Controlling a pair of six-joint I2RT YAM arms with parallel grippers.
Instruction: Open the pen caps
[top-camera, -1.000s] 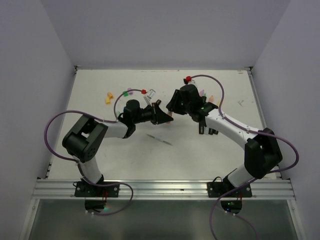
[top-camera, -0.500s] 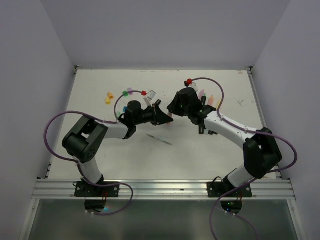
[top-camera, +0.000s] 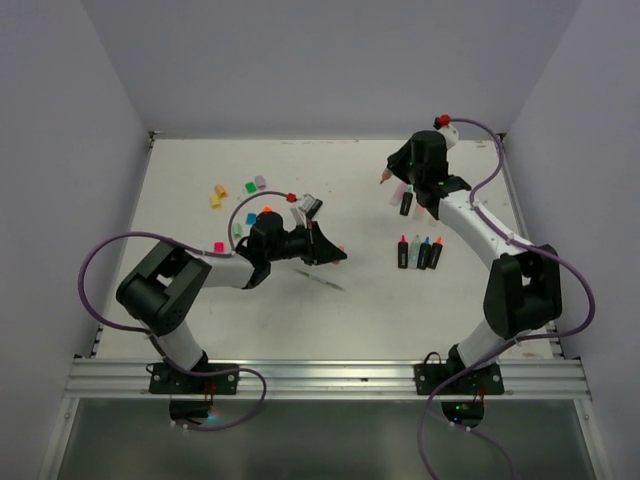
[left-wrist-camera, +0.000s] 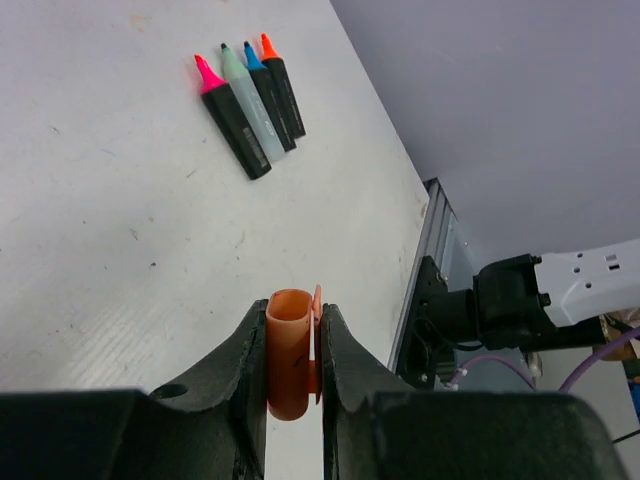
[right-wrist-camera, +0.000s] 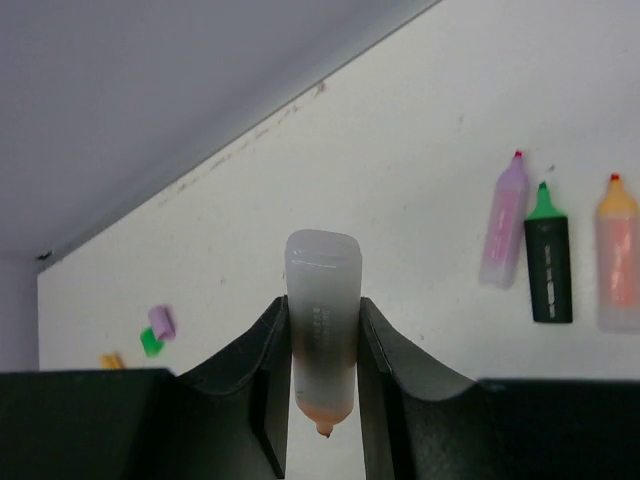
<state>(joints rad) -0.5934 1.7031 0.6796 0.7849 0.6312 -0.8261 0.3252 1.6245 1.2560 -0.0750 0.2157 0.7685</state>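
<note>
so 4 pens (top-camera: 418, 252) lie side by side right of centre on the tabletop (top-camera: 300, 325), pen caps (top-camera: 250, 187) scattered far left, thin stick (top-camera: 322, 279) in between

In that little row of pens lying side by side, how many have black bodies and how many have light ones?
Black body: 3 (pink-tipped pen, blue-tipped pen, orange-tipped pen)
Light body: 1 (green-tipped pen)
Total: 4

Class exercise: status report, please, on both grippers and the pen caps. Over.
Left gripper shut on orange cap. Right gripper shut on pale uncapped pen. The other uncapped pens lie aside, not blocking.
</note>
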